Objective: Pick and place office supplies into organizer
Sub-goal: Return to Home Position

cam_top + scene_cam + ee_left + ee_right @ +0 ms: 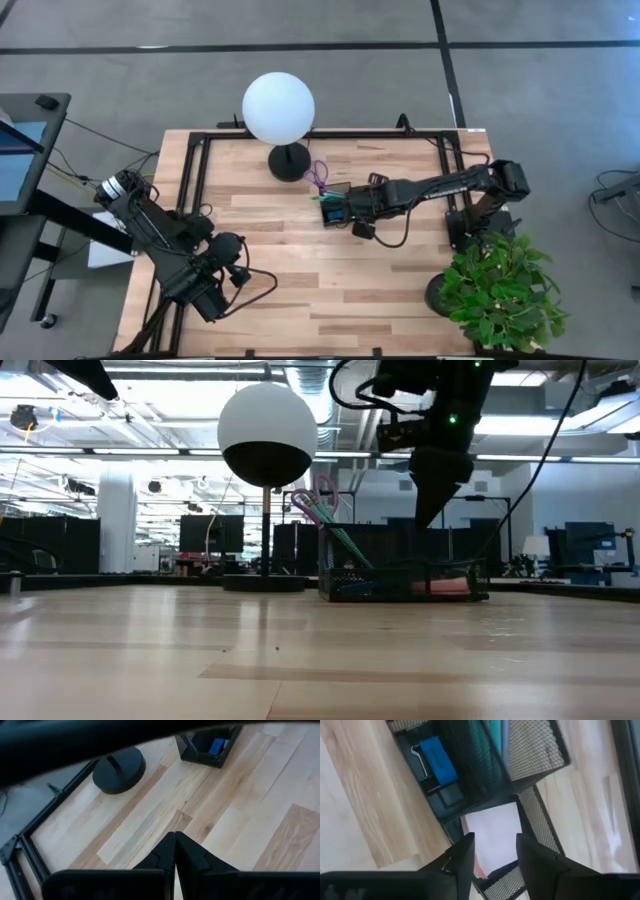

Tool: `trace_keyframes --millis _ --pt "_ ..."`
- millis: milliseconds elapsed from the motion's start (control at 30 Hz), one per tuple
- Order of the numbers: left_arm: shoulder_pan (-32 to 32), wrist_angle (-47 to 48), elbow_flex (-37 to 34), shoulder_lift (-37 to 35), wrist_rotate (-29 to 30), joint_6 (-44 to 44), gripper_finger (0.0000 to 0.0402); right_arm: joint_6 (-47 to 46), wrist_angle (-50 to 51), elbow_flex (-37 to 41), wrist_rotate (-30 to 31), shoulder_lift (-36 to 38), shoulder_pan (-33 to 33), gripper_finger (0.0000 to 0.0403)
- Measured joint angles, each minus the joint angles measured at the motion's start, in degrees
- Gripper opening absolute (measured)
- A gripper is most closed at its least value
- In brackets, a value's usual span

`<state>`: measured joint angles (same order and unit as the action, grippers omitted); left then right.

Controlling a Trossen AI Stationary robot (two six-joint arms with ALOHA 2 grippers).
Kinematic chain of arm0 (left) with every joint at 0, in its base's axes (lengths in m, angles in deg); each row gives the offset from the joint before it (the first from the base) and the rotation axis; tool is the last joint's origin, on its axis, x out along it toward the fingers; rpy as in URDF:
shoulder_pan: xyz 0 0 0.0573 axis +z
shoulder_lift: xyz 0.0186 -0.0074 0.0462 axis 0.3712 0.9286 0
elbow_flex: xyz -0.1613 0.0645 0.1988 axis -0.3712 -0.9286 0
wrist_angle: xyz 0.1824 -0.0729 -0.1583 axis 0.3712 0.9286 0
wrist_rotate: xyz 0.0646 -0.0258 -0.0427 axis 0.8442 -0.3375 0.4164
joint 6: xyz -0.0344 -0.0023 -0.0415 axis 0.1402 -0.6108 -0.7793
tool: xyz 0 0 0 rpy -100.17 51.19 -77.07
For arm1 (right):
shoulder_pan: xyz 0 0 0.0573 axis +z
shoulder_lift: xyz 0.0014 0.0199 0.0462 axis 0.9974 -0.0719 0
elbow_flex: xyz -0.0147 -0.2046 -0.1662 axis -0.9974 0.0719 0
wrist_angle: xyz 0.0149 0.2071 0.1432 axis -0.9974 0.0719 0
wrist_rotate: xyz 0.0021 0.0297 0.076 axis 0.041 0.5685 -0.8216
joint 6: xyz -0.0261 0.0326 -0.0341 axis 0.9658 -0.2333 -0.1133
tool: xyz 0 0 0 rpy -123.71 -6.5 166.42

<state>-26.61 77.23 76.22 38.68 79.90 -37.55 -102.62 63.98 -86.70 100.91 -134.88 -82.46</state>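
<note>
Organizer: the black mesh tray (335,208) stands on the worktop (330,290), just beside the round lamp base (289,160).
Contents: the pink sticky-note pad (495,832) lies flat in one compartment. The blue eraser (436,760) lies in a neighbouring one. The pens (340,535) and scissors (318,177) lean out of the tall section.
Right hand: the right hand (494,840) hangs directly over the pad's compartment, fingers partly open and holding nothing. In the low view it shows clear above the rim.
Left hand: the left hand (175,837) sits at the left side of the worktop, well apart from the organizer, fingers pressed together and empty.
Step in hand: judged to be the retreat to the rest pose. No loose supplies show on the worktop, so the job appears almost complete.
Procedure: lift the right hand straight up until the fingertips clear the mesh walls. Only then draw the arm back toward its base at the right edge.
Caution: the pens and scissors lean close beside the hand. A sideways sweep at low height could catch them or drag the light tray.
Fingers: keep them spread during the lift so that no mesh wall is pinched.
</note>
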Motion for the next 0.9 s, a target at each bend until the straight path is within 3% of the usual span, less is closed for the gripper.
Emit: trace_keyframes --millis 133,367,500,600,733,833,900 --pt "0.0 0.0 0.0 0.0 -1.2 1.6 0.0000 -1.7 4.7 -3.5 0.1 0.0 1.0 0.0143" --pt "0.0 -0.1 0.0 -0.4 -0.6 6.8 0.0000 -2.1 24.6 -14.4 0.9 0.0 3.0 0.0127" --pt "0.0 -0.1 0.1 -6.3 0.2 10.2 0.0000 -5.2 39.7 -22.1 8.6 0.3 4.3 0.0117" --pt "0.0 0.0 0.2 -15.7 1.9 11.5 0.0000 -3.8 37.9 -23.2 15.0 4.5 5.2 0.0114" --pt "-0.9 0.0 -2.2 -29.5 5.3 13.8 0.0000 -4.6 36.9 -22.7 15.2 12.9 6.4 0.0113" --pt "-1.8 -3.4 -8.7 -38.5 11.9 17.3 0.0000 -4.2 32.7 -20.5 15.2 21.3 7.9 0.0113" --pt "-1.8 -9.1 -15.8 -43.5 16.8 18.4 0.0000 -2.0 23.1 -15.0 13.6 28.7 9.4 0.0113"
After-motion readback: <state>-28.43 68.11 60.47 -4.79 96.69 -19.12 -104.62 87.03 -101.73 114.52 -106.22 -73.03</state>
